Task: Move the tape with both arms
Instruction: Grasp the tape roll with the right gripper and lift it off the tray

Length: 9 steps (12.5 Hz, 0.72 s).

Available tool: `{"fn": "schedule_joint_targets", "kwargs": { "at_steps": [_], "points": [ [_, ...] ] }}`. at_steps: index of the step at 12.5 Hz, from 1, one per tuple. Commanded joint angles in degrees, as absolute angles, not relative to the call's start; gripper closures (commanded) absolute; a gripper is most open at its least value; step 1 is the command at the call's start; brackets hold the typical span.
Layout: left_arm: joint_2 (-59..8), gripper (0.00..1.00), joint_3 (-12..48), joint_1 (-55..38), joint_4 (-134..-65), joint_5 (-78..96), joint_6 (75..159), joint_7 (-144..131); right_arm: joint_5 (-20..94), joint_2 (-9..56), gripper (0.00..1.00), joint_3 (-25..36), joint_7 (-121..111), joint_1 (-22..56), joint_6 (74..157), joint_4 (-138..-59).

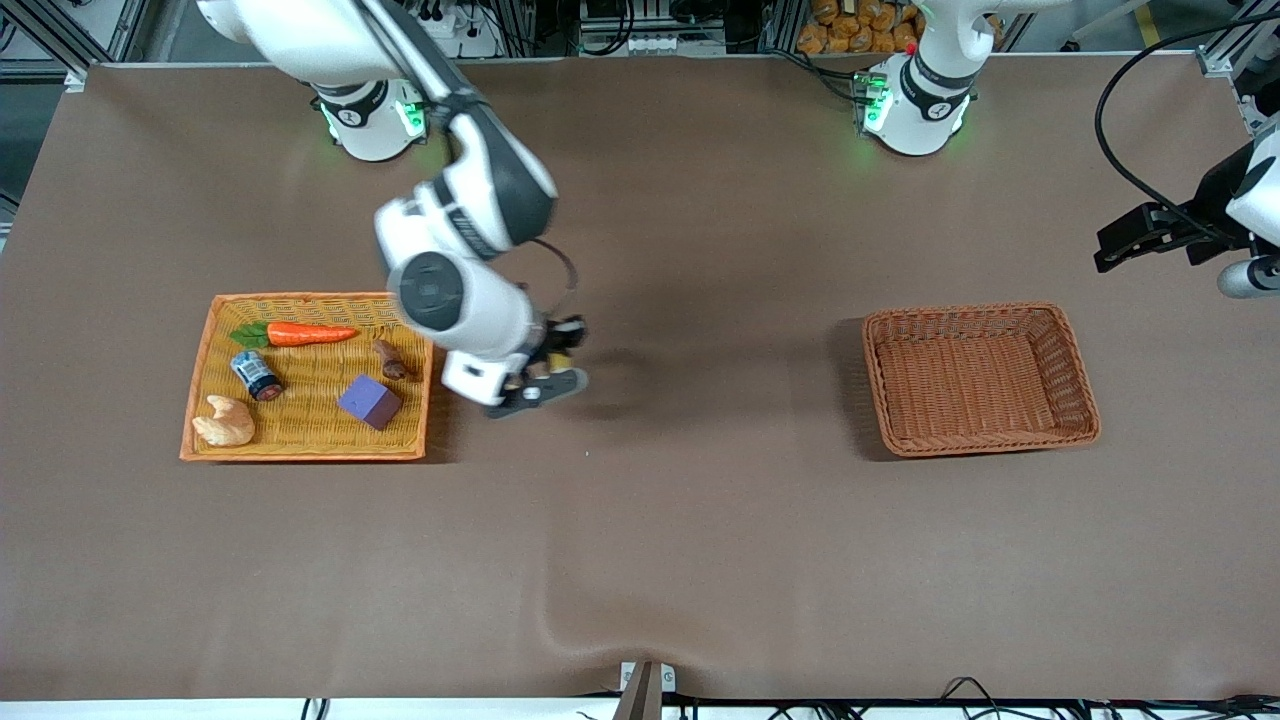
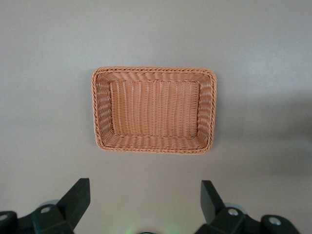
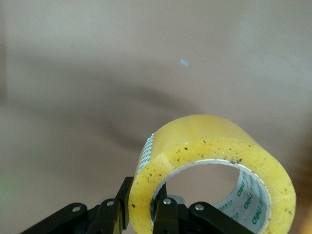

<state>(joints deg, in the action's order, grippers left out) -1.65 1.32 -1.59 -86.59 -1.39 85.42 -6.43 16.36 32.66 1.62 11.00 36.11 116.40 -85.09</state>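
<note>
Tape (image 3: 214, 161) is gripped through its wall by the right gripper (image 3: 141, 214), one finger seen inside the grey-white core and the other against the yellow outer face, so the ring is carried on edge above bare brown table (image 1: 700, 520), beside the flat tray (image 1: 200, 440) at the right arm's end. In the front view the right gripper (image 1: 555, 360) hangs just off the tray's edge, toward the middle of the table, with only a sliver of yellow showing under the wrist.

The roll is judged light and stiff; its film face looks smooth and possibly slippery, while the cardboard core should offer a surer bite. A handover would probably be best taken on the free part of the ring, away from the fingers already clamped there.

Left in the tray are a carrot (image 1: 300, 333), a small dark jar (image 1: 256, 374), a purple block (image 1: 369, 402), a brown piece (image 1: 392, 361) and a pale pastry-like toy (image 1: 226, 422).

The left gripper (image 2: 144, 207) waits spread wide and empty, high over the table near the deep basket (image 2: 97, 112), which lies empty at the left arm's end.
</note>
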Motion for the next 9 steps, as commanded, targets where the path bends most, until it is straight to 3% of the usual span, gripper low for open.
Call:
{"fn": "schedule_joint_targets", "kwargs": {
  "at_steps": [1, 5, 8, 9],
  "points": [
    [-1.14, 0.0, 1.49, -1.85, -85.78, -2.2, 85.25, -4.75, 18.62, 41.36, 1.0, 2.55, 21.41, 43.13, 126.86, -78.77],
    [-0.44, 0.0, 1.58, -1.67, -85.69, -2.11, 85.25, -4.57, 18.81, 51.48, 1.0, 2.55, 25.84, 47.98, 136.21, -72.79],
    [-1.14, 0.0, 1.58, -2.54, -85.17, -1.93, 85.43, -4.22, 18.81, 52.3, 0.97, 2.64, 26.54, 47.99, 135.62, -72.95],
    [-1.49, 0.0, 1.58, -2.64, -84.47, -1.85, 85.78, -4.13, 18.9, 51.69, 0.36, 2.64, 26.8, 47.64, 135.44, -72.95]
  ]
}}
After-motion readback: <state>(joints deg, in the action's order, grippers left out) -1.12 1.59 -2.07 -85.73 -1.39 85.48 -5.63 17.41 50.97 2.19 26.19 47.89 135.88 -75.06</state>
